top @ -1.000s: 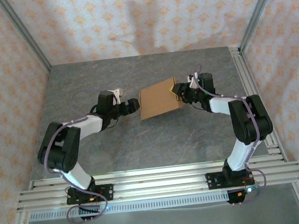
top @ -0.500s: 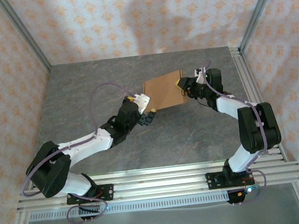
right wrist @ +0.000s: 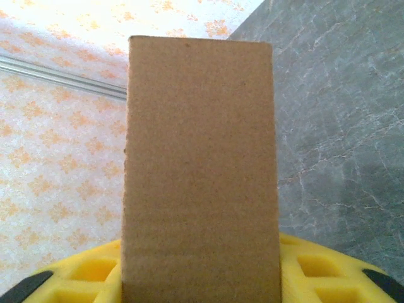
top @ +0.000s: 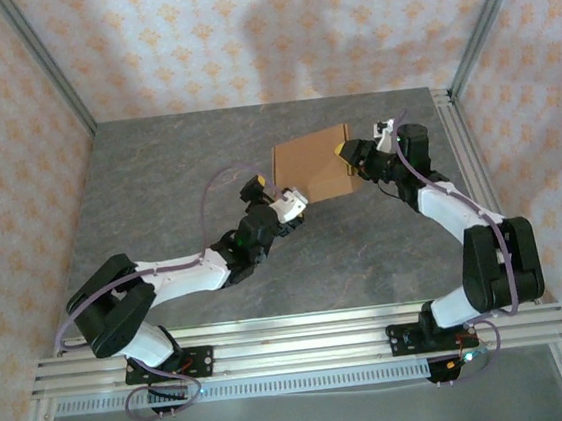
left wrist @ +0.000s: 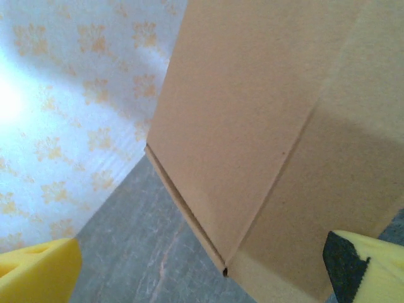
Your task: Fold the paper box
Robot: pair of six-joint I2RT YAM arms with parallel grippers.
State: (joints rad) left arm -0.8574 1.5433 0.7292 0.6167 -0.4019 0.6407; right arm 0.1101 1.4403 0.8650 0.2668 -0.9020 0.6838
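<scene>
A grey, marble-veined flat bench [top: 156,173] is spreading across the middle of the overhead view. Cream wallpapered walls with orange floral motifs [top: 183,40] are closing it in at 9, 12 and 3 o'clock. One slanted silver aluminium post [top: 44,64] is rising toward 11 o'clock, and a second post [top: 487,18] toward 1 o'clock. A band of ribbed silver aluminium rails [top: 295,340] is running along 6 o'clock, with a white slotted strip [top: 299,382] lying just below it. A narrower rail strip [top: 471,155] is edging the bench at 3 o'clock. A soft grey shadow [top: 292,28] is falling on the far wall.
</scene>
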